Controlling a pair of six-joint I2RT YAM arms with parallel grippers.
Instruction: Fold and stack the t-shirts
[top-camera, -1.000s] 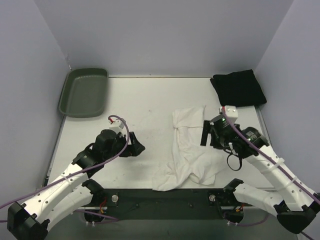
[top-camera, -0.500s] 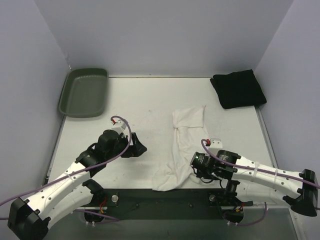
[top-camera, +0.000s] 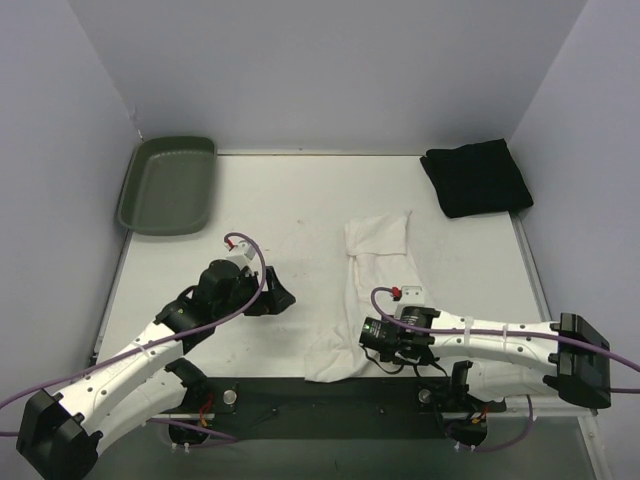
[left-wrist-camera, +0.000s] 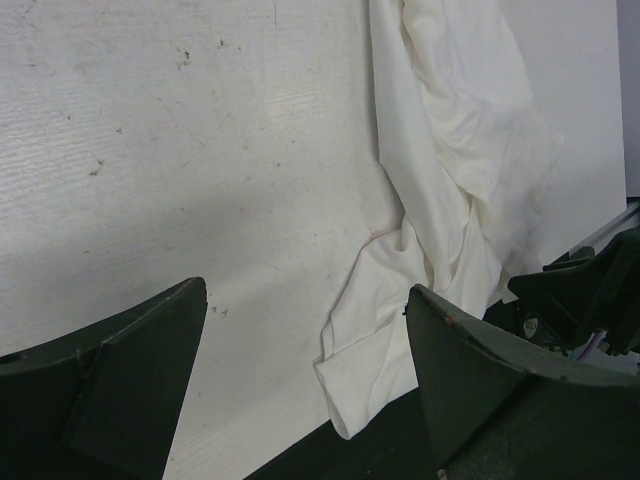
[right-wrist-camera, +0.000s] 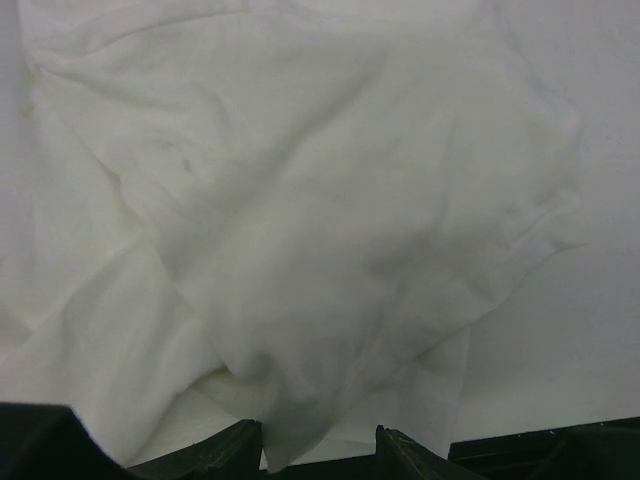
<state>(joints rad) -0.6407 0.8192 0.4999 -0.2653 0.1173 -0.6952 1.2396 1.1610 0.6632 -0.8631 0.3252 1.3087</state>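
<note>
- Right gripper (top-camera: 402, 355), at the table's near edge, is closing on a fold of the white t-shirt (top-camera: 376, 270) with half-closed fingers.
- Left gripper (top-camera: 278, 297) hangs wide open, just left of it.
- Black t-shirt (top-camera: 477, 177) lies folded, far right.

White t-shirt (top-camera: 375, 265): soft matt cloth, thin, heavily creased and rumpled. Black t-shirt (top-camera: 477, 178): matt cloth, smoother, with little visible texture. Tray (top-camera: 165, 190): dark green plastic, smooth, with a dull sheen; table (top-camera: 290, 200): hard white top, matt, faintly grained, marked with small dark specks and scuffs.
</note>
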